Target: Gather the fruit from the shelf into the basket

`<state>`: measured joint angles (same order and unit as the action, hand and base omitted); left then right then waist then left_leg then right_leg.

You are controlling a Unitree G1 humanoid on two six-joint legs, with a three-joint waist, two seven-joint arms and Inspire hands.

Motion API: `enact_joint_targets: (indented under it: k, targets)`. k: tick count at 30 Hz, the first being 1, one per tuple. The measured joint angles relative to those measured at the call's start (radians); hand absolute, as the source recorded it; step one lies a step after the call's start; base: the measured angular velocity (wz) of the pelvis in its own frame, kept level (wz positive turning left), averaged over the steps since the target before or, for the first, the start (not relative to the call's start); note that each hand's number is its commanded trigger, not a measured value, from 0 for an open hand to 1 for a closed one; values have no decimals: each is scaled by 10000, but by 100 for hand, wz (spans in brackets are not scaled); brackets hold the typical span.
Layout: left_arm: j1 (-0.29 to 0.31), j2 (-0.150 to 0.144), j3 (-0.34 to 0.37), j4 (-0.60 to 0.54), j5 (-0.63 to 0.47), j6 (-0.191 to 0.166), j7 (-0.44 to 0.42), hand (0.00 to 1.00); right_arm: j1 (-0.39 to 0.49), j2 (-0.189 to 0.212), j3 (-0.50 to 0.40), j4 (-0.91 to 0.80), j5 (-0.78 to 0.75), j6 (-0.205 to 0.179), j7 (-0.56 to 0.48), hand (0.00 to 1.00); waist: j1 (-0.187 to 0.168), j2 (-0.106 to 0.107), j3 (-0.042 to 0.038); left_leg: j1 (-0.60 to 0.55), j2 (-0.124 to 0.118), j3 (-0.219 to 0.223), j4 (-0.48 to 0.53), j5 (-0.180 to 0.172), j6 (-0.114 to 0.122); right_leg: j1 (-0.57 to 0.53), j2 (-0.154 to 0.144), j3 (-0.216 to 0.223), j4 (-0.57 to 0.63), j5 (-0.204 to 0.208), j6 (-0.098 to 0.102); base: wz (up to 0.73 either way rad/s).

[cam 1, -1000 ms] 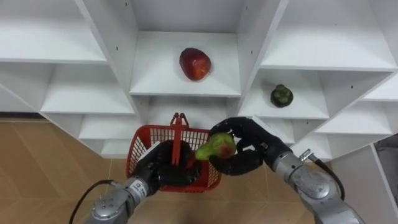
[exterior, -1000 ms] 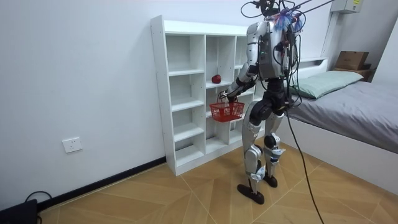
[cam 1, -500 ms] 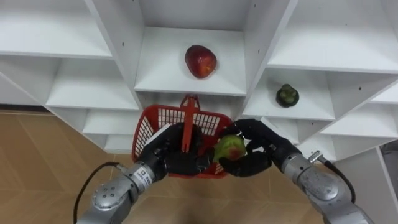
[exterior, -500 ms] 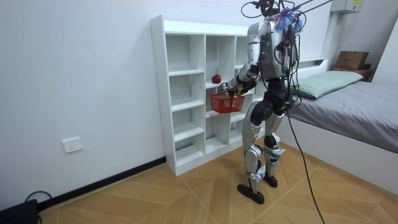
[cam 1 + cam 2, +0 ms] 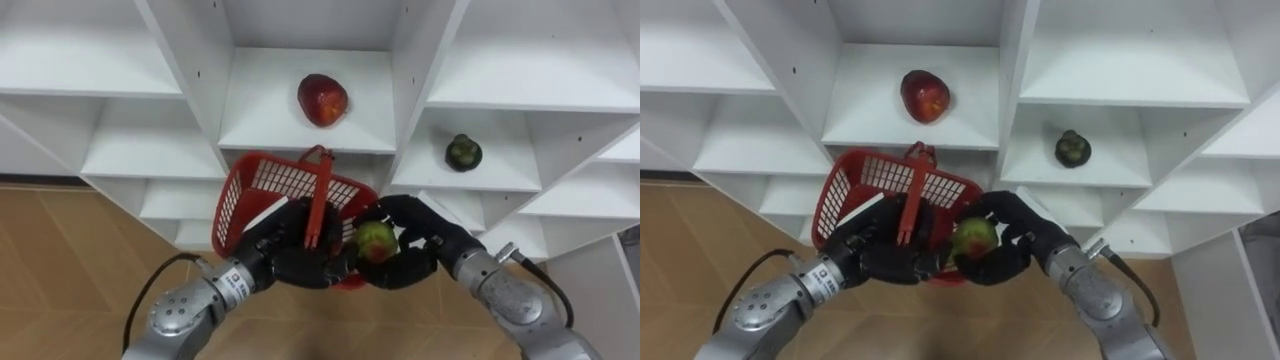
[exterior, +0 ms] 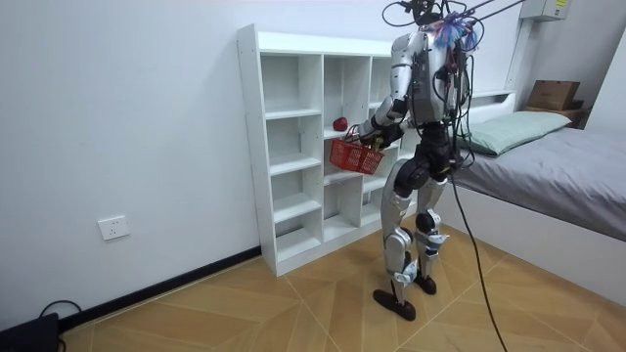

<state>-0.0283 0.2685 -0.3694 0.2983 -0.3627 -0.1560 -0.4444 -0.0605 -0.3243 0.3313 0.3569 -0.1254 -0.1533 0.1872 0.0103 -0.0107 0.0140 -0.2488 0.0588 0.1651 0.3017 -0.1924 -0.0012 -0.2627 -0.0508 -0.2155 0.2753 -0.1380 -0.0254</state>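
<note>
White shelving (image 5: 300,128) behind; right hand (image 5: 418,262) cups round fruit (image 5: 374,240) beside mesh basket (image 5: 268,184).

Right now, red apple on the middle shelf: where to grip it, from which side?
Wrap the red apple around its rounded sides, coming through its compartment's open front; walls close both flanks. It sits alone with room around. The right hand holds a greenish fruit, the left hand the red basket; probably free the right first.

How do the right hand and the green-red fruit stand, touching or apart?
Touching. In the left eye view the right hand curls round the green-red fruit, beside the red basket held by the left hand.
</note>
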Motion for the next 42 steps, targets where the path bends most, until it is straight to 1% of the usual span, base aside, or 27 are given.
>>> enact_joint_targets:
  k: [1,8,23,26,28,29,31,34,37,39,42]
  targets:
    - [0,-15,-1,0,-1,31,-3,100,0,31,22,36,-17,0,-58,0,-3,0,0,1,4,-1,7,0,0,11,-4,-18,7,0,0,0]
    - [0,-29,-105,0,-398,70,-3,100,-1,55,60,51,-117,0,-232,0,-8,7,6,0,11,1,37,0,0,31,-28,-87,50,0,0,2]
    - [1,-36,-213,1,-381,225,0,100,3,78,205,165,-459,-6,-336,0,44,15,25,-6,2,22,40,2,4,22,-27,-42,31,-15,16,0]
    - [5,-38,-221,1,-383,241,0,100,3,78,205,165,-470,-6,-368,0,87,-7,39,4,0,25,40,2,4,22,-43,-70,52,-16,17,0]
    - [6,-50,-222,1,-406,244,1,100,7,74,205,160,-481,-6,-390,0,81,-47,64,7,-12,20,39,2,4,19,-68,-103,92,-41,14,0]
    - [10,-57,-221,1,-404,244,2,100,10,76,205,145,-504,-6,-417,0,115,-99,96,16,-29,22,39,2,4,-9,-80,-69,174,-97,20,4]
    - [77,-60,-221,5,-399,244,6,100,35,84,205,130,-582,-6,-433,0,166,-155,120,57,-33,28,12,2,4,1,-82,-49,189,-125,32,0]
    - [367,-69,-209,5,-400,243,28,100,63,132,212,138,-818,-7,-452,0,210,-182,116,153,-32,96,-42,2,4,42,-77,12,190,-125,33,-6]
    - [461,-78,-182,6,-395,242,34,100,77,130,296,139,-825,-7,-456,0,207,-191,112,207,-29,102,-53,2,4,105,-66,12,172,-125,33,0]
    - [610,-93,-75,4,-394,240,34,100,76,137,381,103,-818,-8,-444,0,220,-204,102,357,-29,163,-124,3,2,218,-65,26,146,-133,38,-4]
    - [652,-118,160,5,-361,240,33,100,82,136,380,-130,-820,-10,-424,0,227,-227,94,348,-19,177,-126,3,2,222,-62,-11,137,-131,35,1]
